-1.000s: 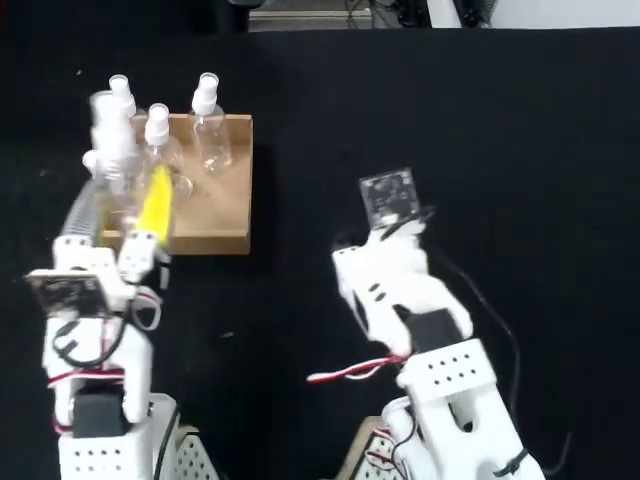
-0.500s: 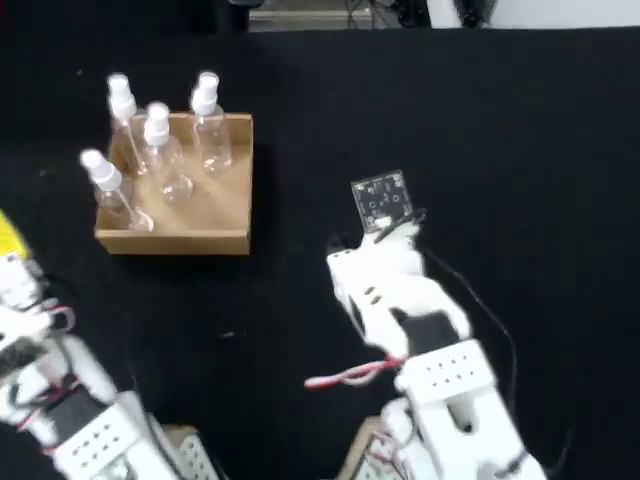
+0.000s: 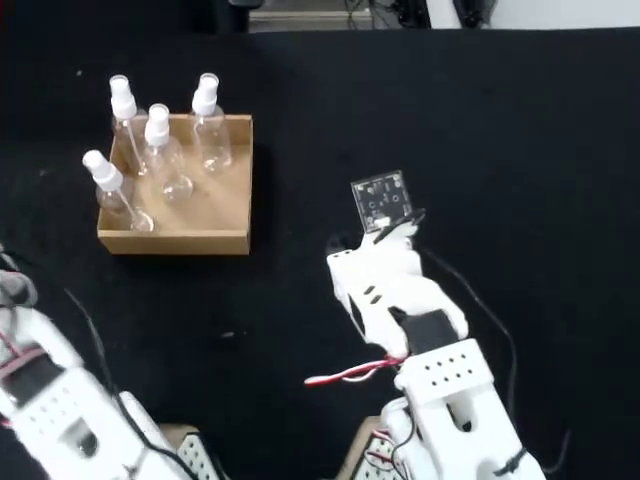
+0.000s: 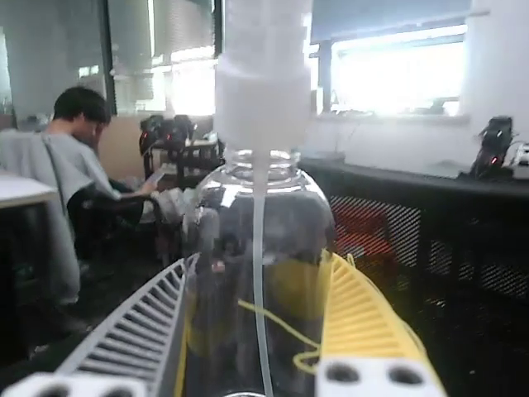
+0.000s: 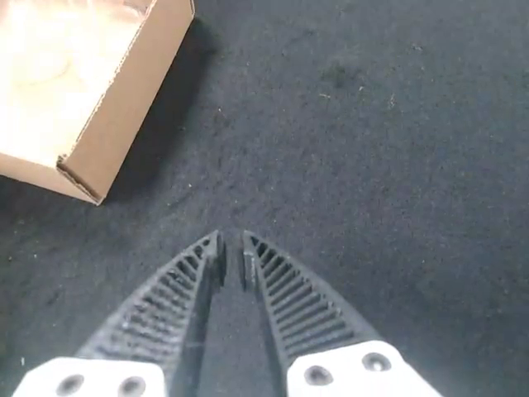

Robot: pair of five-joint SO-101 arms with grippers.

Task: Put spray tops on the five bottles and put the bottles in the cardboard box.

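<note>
Clear plastic spray-topped bottle (image 4: 264, 207) clamped tight in left gripper (image 4: 260, 265).
Four more bottles (image 3: 160, 150) in brown cardboard box (image 3: 175, 242) at ten o'clock; right gripper (image 5: 231, 248) nearly closed, holding nothing.

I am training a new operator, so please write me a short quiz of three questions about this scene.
1. How many bottles stand in the cardboard box?
2. True or false: the right claw grips something.
3. What is in the left claw? A) nothing B) a capped bottle C) a loose spray top
Key: 1. four; 2. false; 3. B.
</note>
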